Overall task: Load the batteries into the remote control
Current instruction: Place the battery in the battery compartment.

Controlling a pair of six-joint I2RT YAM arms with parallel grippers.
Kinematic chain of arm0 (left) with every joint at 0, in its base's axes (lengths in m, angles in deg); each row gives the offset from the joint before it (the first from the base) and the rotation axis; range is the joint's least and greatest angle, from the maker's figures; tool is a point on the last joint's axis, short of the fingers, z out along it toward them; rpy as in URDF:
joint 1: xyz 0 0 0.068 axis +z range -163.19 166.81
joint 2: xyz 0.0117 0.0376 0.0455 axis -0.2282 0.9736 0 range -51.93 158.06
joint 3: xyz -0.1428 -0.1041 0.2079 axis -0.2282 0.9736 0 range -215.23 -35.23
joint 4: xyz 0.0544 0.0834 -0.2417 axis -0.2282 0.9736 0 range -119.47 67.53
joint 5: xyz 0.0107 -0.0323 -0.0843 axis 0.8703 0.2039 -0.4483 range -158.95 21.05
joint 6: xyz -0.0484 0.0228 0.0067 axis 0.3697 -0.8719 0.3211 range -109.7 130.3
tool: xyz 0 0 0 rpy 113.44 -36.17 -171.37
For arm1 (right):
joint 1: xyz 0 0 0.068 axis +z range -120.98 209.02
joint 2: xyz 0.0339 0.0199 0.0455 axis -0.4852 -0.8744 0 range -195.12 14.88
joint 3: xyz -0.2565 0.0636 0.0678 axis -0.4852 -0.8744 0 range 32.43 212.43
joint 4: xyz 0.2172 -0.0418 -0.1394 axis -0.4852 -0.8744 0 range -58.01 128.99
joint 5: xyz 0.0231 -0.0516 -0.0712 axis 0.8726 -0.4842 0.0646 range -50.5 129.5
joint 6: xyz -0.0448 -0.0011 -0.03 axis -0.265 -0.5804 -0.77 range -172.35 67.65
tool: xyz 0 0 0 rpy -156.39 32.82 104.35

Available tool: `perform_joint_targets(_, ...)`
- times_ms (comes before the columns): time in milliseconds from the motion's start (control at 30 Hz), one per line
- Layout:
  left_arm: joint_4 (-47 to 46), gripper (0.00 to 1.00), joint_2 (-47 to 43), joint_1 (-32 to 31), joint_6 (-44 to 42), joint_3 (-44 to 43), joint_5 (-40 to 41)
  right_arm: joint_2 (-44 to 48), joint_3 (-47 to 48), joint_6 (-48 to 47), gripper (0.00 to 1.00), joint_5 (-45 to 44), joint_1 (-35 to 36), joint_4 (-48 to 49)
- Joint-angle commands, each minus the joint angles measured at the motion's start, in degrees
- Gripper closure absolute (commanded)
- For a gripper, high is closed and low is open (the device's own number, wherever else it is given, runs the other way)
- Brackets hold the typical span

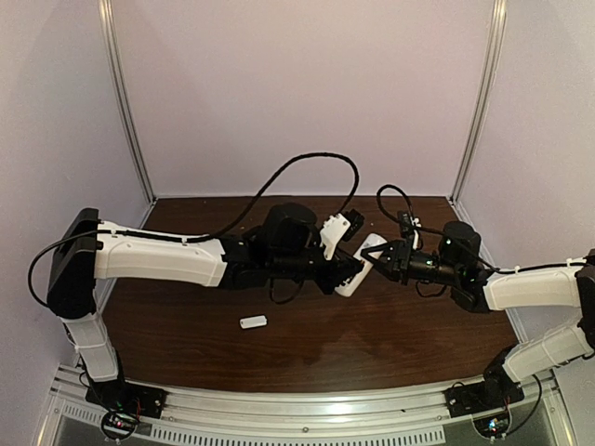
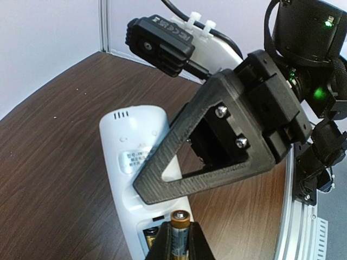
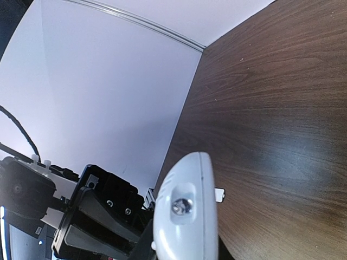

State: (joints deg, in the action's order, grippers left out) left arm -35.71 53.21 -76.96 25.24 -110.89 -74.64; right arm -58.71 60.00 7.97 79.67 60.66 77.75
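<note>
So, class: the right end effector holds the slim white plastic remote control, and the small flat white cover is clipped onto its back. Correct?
No. The right end effector holds the slim white remote control, but the flat white cover lies on the brown wooden table, per the top view.

The remote control (image 2: 130, 157) was white, with a pale label of small grey print on its back. The battery (image 2: 180, 222) had a golden top over a black and gold wrapper. The left gripper (image 2: 180, 239) and right gripper (image 2: 149, 187) were matte black, finely ribbed. The counter (image 1: 307, 348) was dark brown with wood grain. The small cover piece (image 1: 253, 321) was white, the walls (image 1: 297, 84) pale lilac, the cables (image 1: 307, 160) black.
</note>
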Motion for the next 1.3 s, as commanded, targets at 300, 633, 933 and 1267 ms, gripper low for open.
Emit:
perform_joint_targets(300, 1.83, 0.9, 0.46, -0.26, 0.01, 0.86, 1.12, 0.7, 0.08, 0.86, 1.0, 0.39, 0.18, 4.83)
perform_joint_targets(633, 3.34, 0.79, -0.51, -0.22, 0.27, 1.62, 2.08, 0.89, 0.37, 0.29, 1.0, 0.62, -0.17, 3.72)
perform_joint_targets(933, 3.21, 0.69, -1.33, 0.19, 0.99, 1.59, 2.88, 0.63, 0.3, -0.24, 1.0, 1.01, -0.15, 2.39)
perform_joint_targets(1267, 2.97, 0.8, -1.52, 1.89, 3.57, 1.55, 3.38, 0.58, -0.85, 0.85, 1.0, 1.84, -0.17, 3.27)
